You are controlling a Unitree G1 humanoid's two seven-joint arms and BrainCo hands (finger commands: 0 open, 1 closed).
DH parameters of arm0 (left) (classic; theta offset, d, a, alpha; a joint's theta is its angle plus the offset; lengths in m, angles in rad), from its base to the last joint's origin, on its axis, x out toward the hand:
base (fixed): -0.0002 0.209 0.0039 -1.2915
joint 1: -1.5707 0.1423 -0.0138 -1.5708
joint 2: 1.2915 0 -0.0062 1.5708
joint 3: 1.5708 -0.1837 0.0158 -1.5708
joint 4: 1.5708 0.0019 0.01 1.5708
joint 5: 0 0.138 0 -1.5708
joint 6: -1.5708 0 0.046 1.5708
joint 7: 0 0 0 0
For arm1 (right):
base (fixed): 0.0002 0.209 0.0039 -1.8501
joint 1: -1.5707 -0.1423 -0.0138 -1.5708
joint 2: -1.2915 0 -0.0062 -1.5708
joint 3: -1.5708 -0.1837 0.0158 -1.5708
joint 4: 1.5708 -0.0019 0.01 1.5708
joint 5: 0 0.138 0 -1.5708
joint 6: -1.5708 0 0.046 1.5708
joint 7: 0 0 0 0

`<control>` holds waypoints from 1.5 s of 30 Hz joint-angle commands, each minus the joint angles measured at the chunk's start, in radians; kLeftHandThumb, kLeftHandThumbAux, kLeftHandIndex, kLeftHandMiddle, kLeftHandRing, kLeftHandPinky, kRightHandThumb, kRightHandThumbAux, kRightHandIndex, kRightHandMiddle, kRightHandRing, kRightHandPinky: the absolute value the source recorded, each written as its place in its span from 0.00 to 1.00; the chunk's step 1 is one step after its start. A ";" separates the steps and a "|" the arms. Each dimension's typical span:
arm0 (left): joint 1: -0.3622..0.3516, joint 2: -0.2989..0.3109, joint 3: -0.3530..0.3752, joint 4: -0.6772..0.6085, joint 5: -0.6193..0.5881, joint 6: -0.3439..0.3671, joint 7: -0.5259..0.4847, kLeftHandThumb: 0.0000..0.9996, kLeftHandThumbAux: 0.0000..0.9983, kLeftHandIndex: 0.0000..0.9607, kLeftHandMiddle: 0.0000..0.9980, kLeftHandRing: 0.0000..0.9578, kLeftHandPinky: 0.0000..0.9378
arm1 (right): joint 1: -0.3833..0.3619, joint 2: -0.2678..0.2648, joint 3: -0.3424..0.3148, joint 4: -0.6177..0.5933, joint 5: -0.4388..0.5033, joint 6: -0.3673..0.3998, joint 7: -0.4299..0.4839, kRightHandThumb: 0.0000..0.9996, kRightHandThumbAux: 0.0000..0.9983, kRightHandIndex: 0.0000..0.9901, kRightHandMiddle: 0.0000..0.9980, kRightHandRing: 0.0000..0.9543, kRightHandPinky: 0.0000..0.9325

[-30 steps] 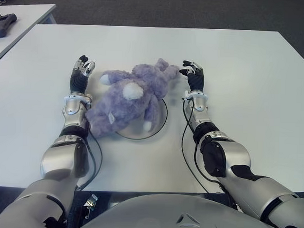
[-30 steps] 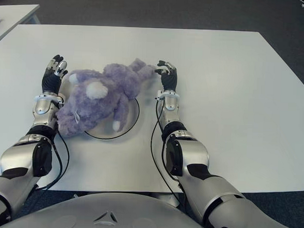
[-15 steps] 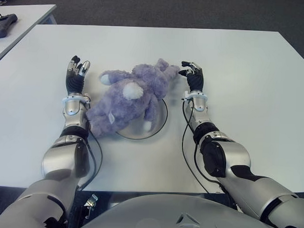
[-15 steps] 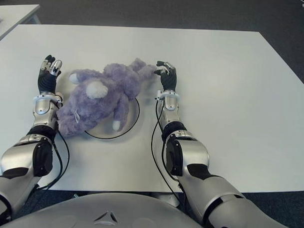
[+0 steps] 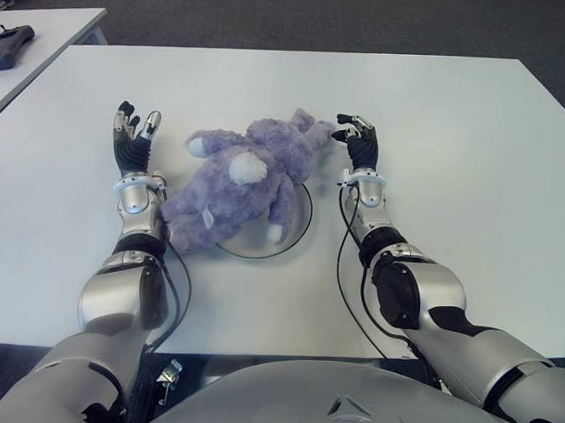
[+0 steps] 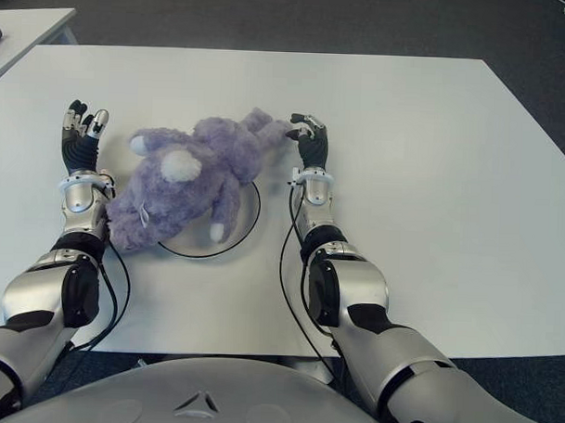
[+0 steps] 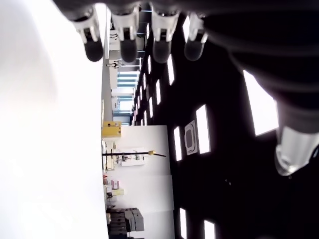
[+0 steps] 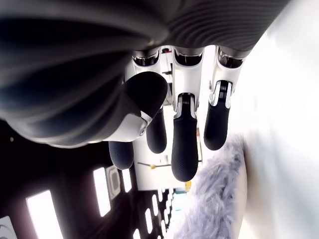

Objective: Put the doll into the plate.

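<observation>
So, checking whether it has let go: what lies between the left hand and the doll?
Only bare white table; the eye views show the open left hand apart from the purple doll.

My left hand [image 5: 132, 141] is extended forward, fingers straight and spread, grasping nothing. My right hand [image 5: 359, 143] is extended forward, fingers partly curled, also empty.

White table [image 5: 434, 115], dark carpet floor [image 5: 271, 16]
</observation>
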 commanded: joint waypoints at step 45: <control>0.273 -0.199 -0.015 0.133 0.018 0.002 0.016 0.01 0.79 0.03 0.08 0.07 0.08 | 0.212 0.142 -0.004 0.108 0.024 0.067 -0.008 1.00 0.69 0.44 0.29 0.53 0.38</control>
